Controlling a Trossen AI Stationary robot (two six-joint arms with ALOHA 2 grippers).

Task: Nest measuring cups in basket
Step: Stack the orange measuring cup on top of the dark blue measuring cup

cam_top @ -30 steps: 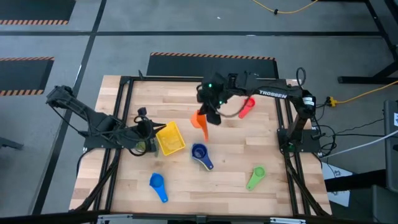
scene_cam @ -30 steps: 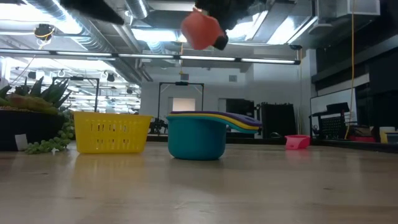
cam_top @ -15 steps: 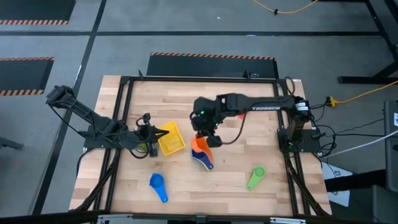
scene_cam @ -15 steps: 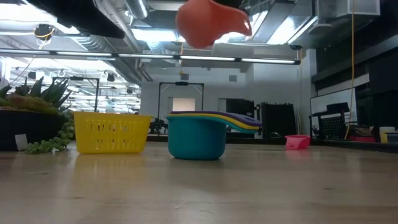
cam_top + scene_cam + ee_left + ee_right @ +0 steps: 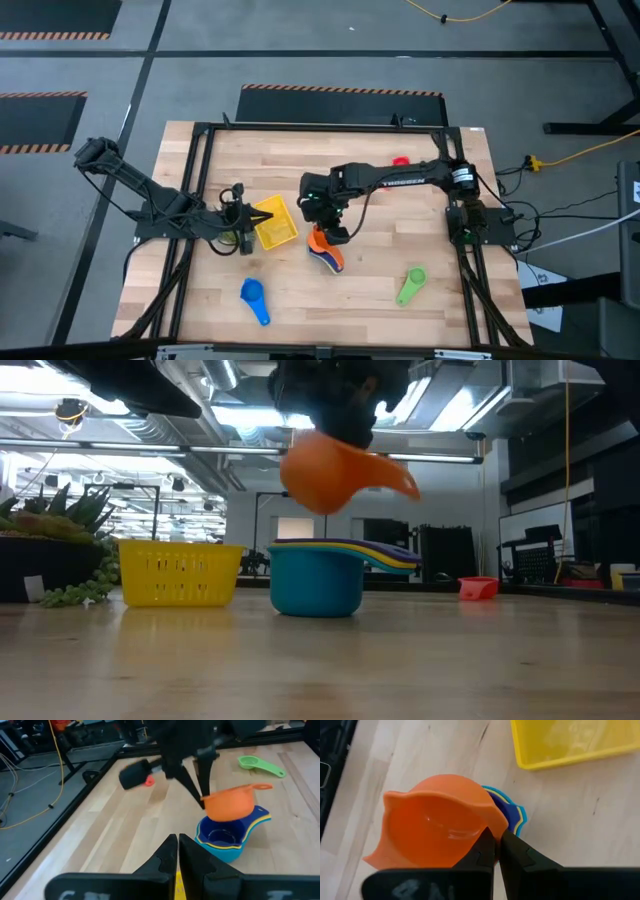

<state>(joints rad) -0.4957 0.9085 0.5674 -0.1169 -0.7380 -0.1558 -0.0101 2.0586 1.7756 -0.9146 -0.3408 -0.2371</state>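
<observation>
The right arm [image 5: 400,182] reached across the table [image 5: 380,270], its gripper [image 5: 493,841] pinched on the rim of the orange cup [image 5: 325,470], held just above the nested cup stack [image 5: 320,575]. The left arm [image 5: 150,205] hung well above the table, its gripper [image 5: 177,851] closed and empty beside the yellow basket [image 5: 273,222].

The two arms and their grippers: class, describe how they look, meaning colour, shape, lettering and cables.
Both arms are dark, slim and jointed. The right arm bears white lettering and a small green light near its wrist. The left gripper and right gripper each end in two narrow black tapered fingers.
</observation>
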